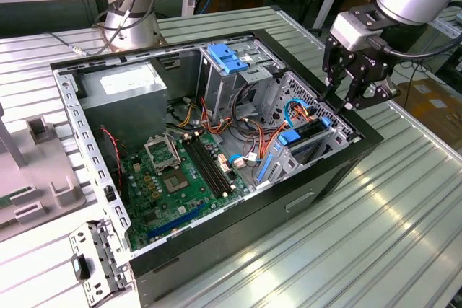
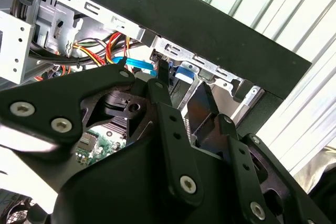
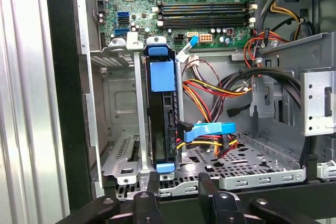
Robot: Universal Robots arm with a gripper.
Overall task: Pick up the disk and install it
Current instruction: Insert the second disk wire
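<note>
Claw (image 1: 345, 100) fingers apart, empty, hovering right of centre above disk (image 1: 312, 133) seated in case (image 1: 216, 239) bay.

The black tool (image 2: 184, 80) hangs with its two fingers (image 2: 164, 85) spread apart over the open computer case (image 2: 220, 22), their tips near the disk (image 2: 197, 106) with its blue tab (image 2: 184, 73), beside orange and yellow cables (image 2: 100, 51) and the ribbed metal bench (image 2: 310, 114).
</note>
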